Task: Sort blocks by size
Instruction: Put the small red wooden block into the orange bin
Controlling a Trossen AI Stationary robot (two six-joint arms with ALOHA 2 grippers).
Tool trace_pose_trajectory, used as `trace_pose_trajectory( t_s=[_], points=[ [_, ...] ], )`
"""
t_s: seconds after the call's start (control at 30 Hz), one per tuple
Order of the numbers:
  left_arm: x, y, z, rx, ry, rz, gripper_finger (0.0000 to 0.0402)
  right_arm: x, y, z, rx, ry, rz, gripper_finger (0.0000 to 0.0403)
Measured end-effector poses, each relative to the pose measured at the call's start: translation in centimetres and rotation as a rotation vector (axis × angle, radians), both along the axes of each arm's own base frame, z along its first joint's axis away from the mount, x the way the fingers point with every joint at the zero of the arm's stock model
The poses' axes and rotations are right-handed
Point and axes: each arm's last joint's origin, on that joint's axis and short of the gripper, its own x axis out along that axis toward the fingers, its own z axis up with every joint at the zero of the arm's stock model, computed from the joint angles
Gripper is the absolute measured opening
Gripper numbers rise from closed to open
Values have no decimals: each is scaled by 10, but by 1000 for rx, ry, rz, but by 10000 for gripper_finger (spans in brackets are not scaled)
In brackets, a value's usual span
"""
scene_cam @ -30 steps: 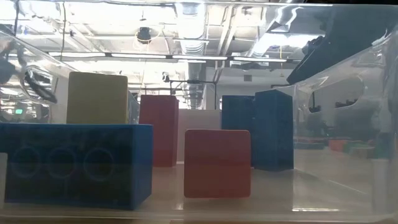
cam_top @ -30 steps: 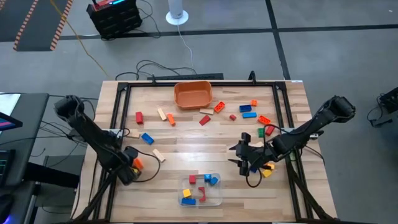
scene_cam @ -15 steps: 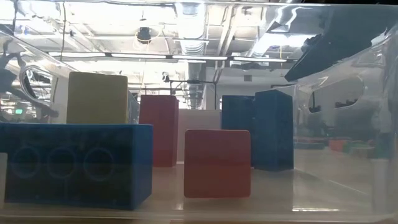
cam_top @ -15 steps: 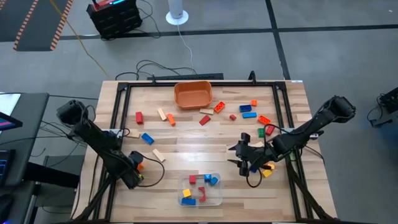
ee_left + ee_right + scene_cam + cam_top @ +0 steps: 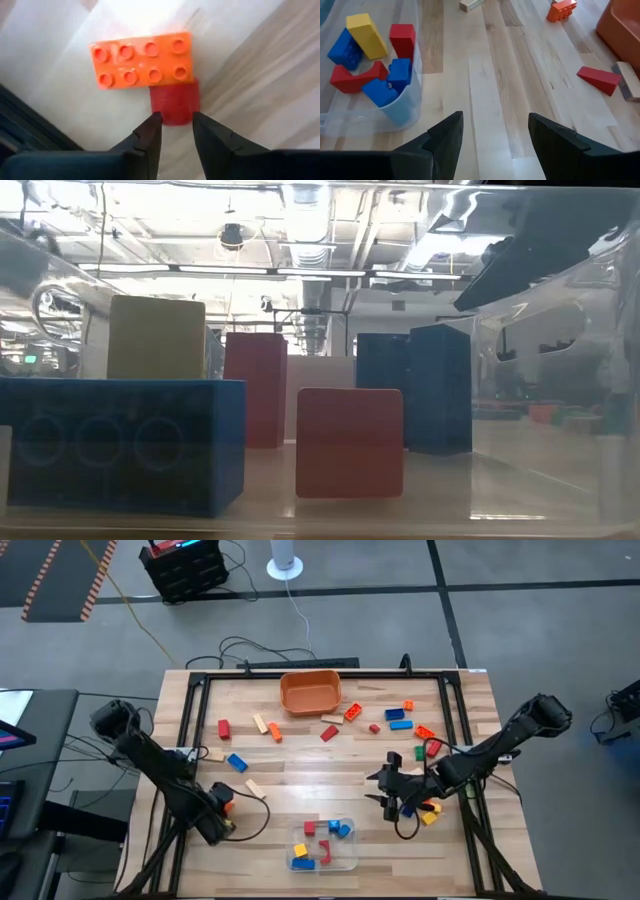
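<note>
Left gripper (image 5: 173,125) at table's near-left edge, jaws narrowed around small red plastic brick (image 5: 175,102), which touches long orange studded brick (image 5: 141,60); firm clamp? Can't tell. Right gripper (image 5: 495,131) released, hovering beside clear plastic tub (image 5: 395,107) w/ sorted bricks.

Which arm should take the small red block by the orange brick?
Left. Its hand sits right at the red block, fingers either side, beside the orange brick. The right hand waits, open, across the table.
</note>
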Motion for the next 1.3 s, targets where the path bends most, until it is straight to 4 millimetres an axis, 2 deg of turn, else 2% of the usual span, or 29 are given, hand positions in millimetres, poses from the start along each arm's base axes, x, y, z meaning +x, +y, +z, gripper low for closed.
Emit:
trace_pose_trajectory(
  t_s=[0.23, 0.37, 0.47, 0.57, 0.83, 1.13, 1.3],
  points=[
    [15, 2, 24, -61, -87, -1, 60, 0, 0, 0, 5, 0, -2, 255],
    [19, -1, 30, -72, -95, -167, 59, 0, 1, 0, 5, 0, 2, 255],
    [18, 0, 30, -58, -80, -281, 74, 0, 0, 0, 3, 1, 1, 255],
    [13, 0, 25, -125, -9, -360, 92, 1, -1, 0, 2, 1, -2, 255],
    [1, 7, 2, -180, 109, -374, 117, -1, 2, 0, 7, -1, 8, 255],
    [2, 8, 2, -158, 96, -479, 213, 1, -1, 0, 5, -4, -4, 255],
    [3, 16, 2, -92, 110, -485, 240, 0, 1, 0, 6, -5, 8, 255]
  ],
)
